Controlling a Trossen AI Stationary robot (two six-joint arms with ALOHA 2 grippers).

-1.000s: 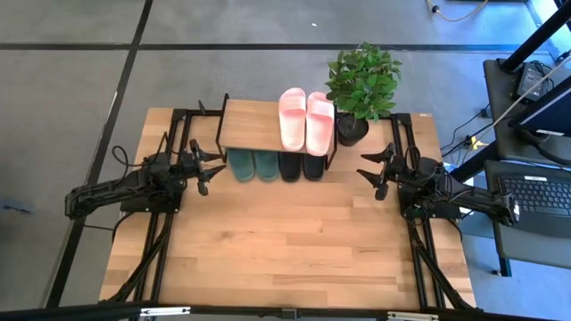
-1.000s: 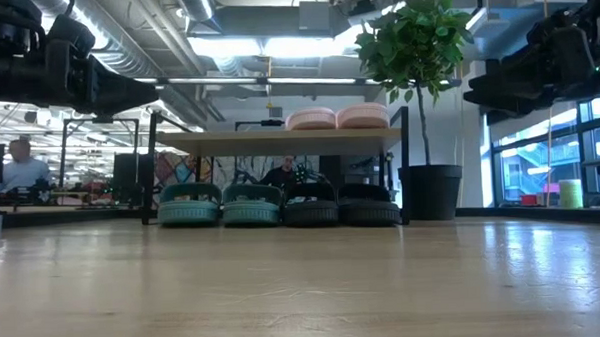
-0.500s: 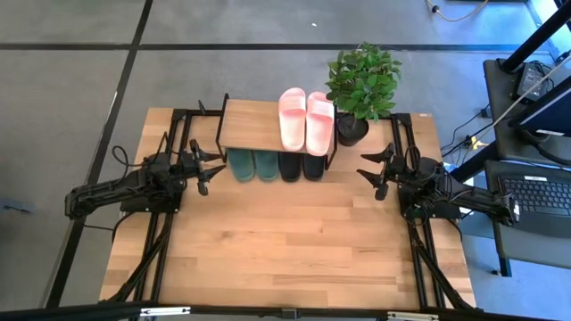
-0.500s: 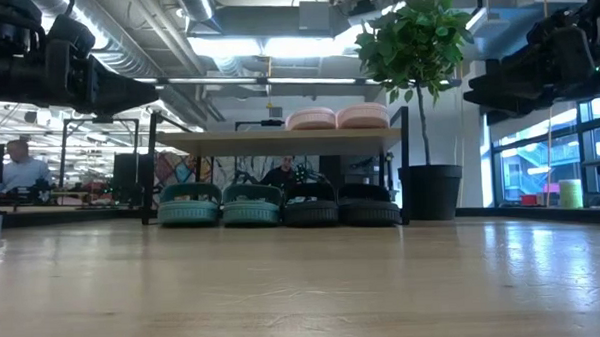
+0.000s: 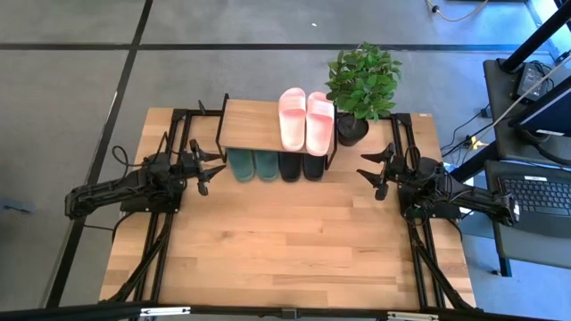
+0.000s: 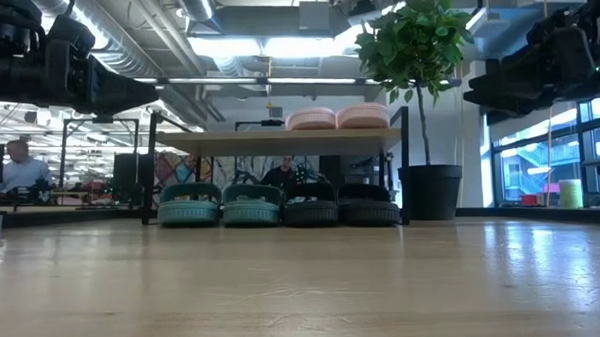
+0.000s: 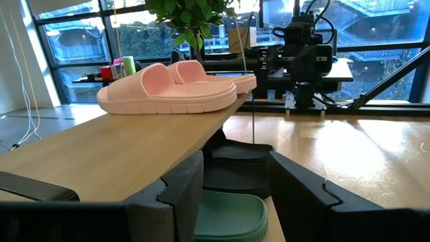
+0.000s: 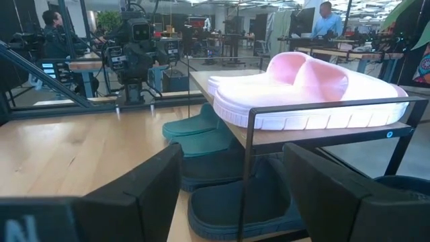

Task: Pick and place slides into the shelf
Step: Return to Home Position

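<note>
1. The left gripper (image 5: 211, 170) hangs with jaws spread and empty, the shelf (image 5: 250, 125) just ahead of them; it should draw straight back before swinging, so the fingers clear the frame
2. The right gripper (image 5: 368, 171) is likewise open and holds nothing at the shelf's other end; the same retreat suits it
3. The pink slides (image 5: 305, 120) lie on the board; the green slides (image 5: 253, 165) and black slides (image 5: 302, 167) sit beneath it, between the two sets of jaws
4. A plant (image 5: 361, 80) stands near the right jaws, probably not the only thing they could brush
</note>
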